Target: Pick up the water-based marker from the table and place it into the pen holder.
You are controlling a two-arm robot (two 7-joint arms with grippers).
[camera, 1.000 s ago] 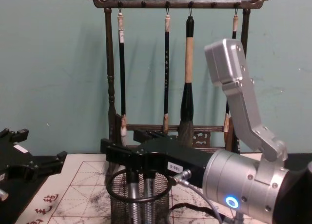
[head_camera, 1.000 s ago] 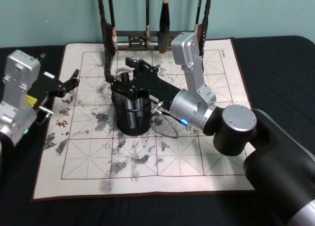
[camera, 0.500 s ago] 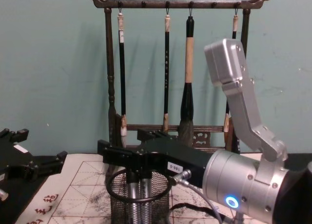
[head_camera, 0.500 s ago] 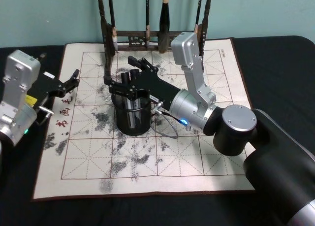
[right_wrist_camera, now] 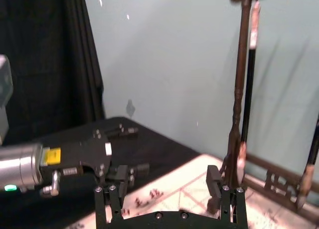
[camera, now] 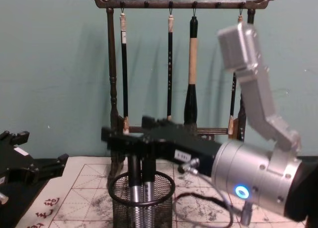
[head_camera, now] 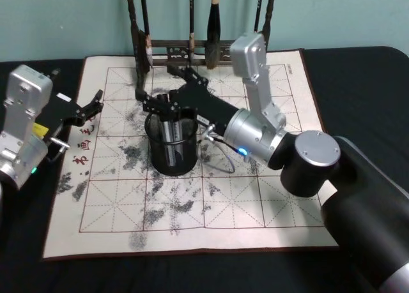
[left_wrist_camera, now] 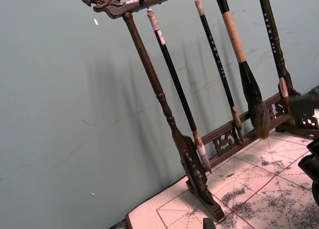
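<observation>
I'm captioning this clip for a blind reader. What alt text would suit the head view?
The right claw hangs just above a black mesh pen holder standing on an ink-stained gridded mat, with silver pens upright in the holder. The left claw sits open over the mat's left edge, and a brush rack stands at the back.

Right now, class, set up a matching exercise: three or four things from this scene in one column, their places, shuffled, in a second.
Things:
1. right gripper
2. left gripper
3. pen holder
4. brush rack

Places:
A. along the mat's far edge
B. over the mat's left edge, beside the red characters
C. standing on the gridded mat
D. just above the mesh cup's rim

Pairs: 1-D, 2-B, 3-C, 4-A
</observation>
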